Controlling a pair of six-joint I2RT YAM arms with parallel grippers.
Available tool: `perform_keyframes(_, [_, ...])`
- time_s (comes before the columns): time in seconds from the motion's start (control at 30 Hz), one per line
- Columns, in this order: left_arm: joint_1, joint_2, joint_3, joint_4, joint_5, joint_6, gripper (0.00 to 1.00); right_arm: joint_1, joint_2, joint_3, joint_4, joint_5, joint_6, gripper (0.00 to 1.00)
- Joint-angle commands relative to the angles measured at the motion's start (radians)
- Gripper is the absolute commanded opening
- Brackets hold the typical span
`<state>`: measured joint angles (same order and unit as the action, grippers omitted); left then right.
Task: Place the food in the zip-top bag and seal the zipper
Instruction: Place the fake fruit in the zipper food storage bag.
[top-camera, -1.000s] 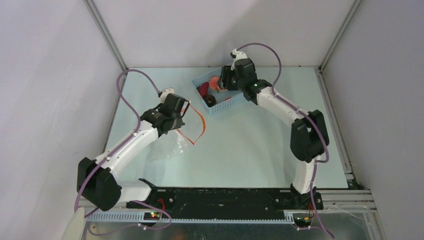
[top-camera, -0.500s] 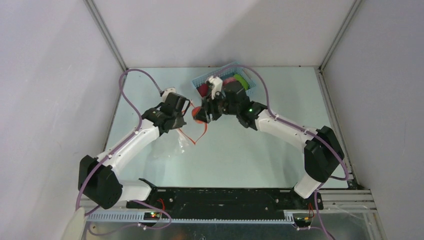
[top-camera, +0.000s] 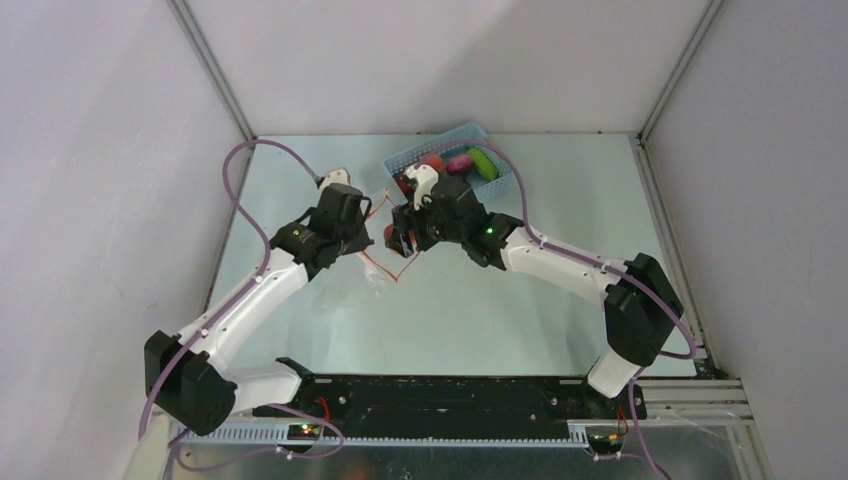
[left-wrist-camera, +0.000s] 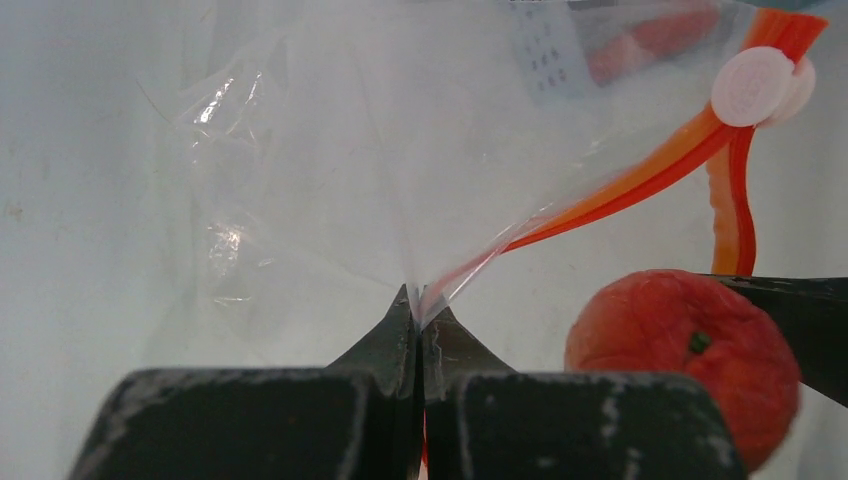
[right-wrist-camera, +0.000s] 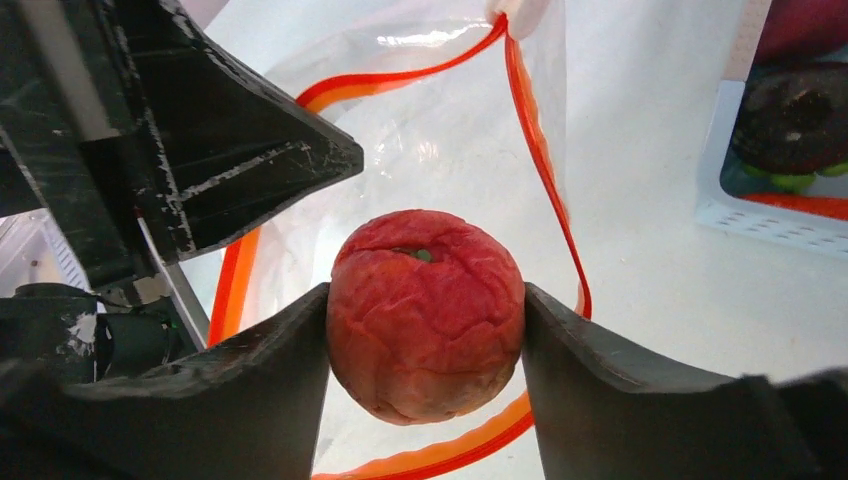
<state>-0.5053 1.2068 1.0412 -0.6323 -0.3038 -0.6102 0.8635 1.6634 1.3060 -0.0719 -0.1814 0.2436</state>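
My left gripper (left-wrist-camera: 420, 300) is shut on the rim of the clear zip-top bag (left-wrist-camera: 330, 150) and holds its mouth up off the table. The red-orange zipper (right-wrist-camera: 545, 160) loops open, with a white slider (left-wrist-camera: 755, 85) at its far end. My right gripper (right-wrist-camera: 425, 322) is shut on a round red toy fruit (right-wrist-camera: 425, 300), both fingers against its sides, right over the bag's mouth. In the top view the two grippers meet near the table's middle, right gripper (top-camera: 397, 238) beside left gripper (top-camera: 362, 230). More food lies in the basket: red (top-camera: 432, 162), purple (top-camera: 458, 163), green (top-camera: 483, 163).
The light-blue perforated basket (top-camera: 507, 183) stands at the back, just behind my right wrist; its corner (right-wrist-camera: 760, 215) shows in the right wrist view with a dark piece (right-wrist-camera: 795, 115) inside. Grey walls close in the table on three sides.
My right arm has carried the red fruit from the basket leftward to the bag's mouth. My left arm has shifted slightly, still pinching the bag's rim.
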Motion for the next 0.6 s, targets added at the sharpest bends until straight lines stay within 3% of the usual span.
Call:
perform_keyframes(0.0, [0.006, -0.030, -0.012, 0.045, 0.035, 0.012, 0.00, 0.012, 0.001, 0.030, -0.011, 0.040, 0.008, 0.77])
perform_keyframes(0.13, [0.006, -0.028, -0.009, 0.044, 0.035, 0.012, 0.00, 0.015, -0.009, 0.036, -0.009, 0.026, 0.008, 0.96])
perform_keyframes(0.2, [0.007, -0.027, -0.008, 0.043, 0.028, 0.012, 0.00, 0.014, -0.018, 0.038, -0.005, 0.024, 0.007, 0.99])
perform_keyframes(0.5, [0.035, -0.028, -0.004, 0.021, -0.022, -0.011, 0.00, -0.047, -0.056, 0.065, 0.010, -0.034, 0.030, 0.99])
perform_keyframes(0.57, [0.046, -0.039, -0.007, 0.006, -0.090, -0.029, 0.00, -0.087, -0.062, 0.065, 0.032, -0.045, 0.049, 0.99])
